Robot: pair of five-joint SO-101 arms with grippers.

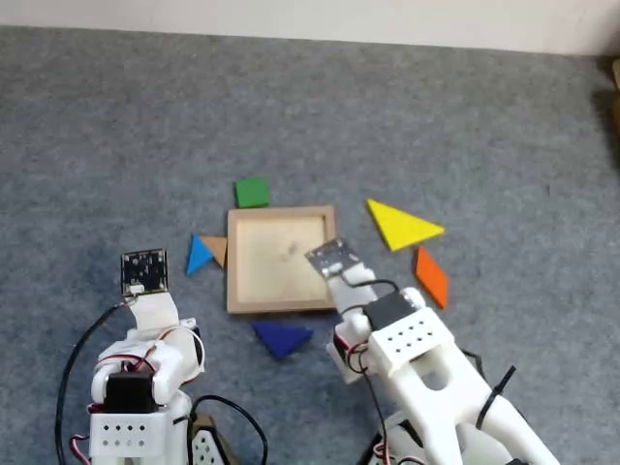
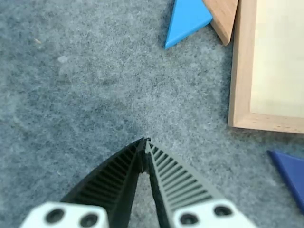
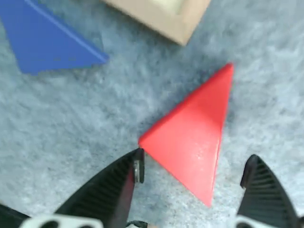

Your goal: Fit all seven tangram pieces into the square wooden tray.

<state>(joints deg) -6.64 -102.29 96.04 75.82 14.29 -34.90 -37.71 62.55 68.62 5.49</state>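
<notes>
Square wooden tray (image 1: pixel 232 262), flat on the grey carpet (image 1: pixel 116 145); every place below given from this tray.

Right gripper (image 3: pixel 194 167) low over the carpet, just off the tray's near right corner, jaws spread wide. Left gripper (image 2: pixel 144 144) off the tray's near left corner, well apart from the rim, tips pressed together.

Yellow triangle (image 1: pixel 399 225) beside the tray's far right corner: long edge on the far side, slanting away from the tray, square corner turned toward the arms.

Dark blue triangle (image 1: pixel 282 337) just off the near rim, long edge along that rim, apex pointing away from the tray.

Red triangle (image 3: pixel 192 137) off the near right corner, flat between the spread fingers of the right gripper. One corner just beside one fingertip (image 3: pixel 130 173), the other fingertip apart from it. Sharpest tip toward the tray, long edge running from that tip toward the gripper.

Orange parallelogram (image 1: pixel 431 276) farther to the right, near the yellow triangle, long axis slanting toward the arms.

Green square (image 1: pixel 252 192) at the far rim, by its left end; contact not possible to tell.

Tan triangle (image 1: pixel 215 250) against the left rim. Light blue triangle (image 1: pixel 199 255) on its outer side, one sharp tip turned toward the left gripper.
</notes>
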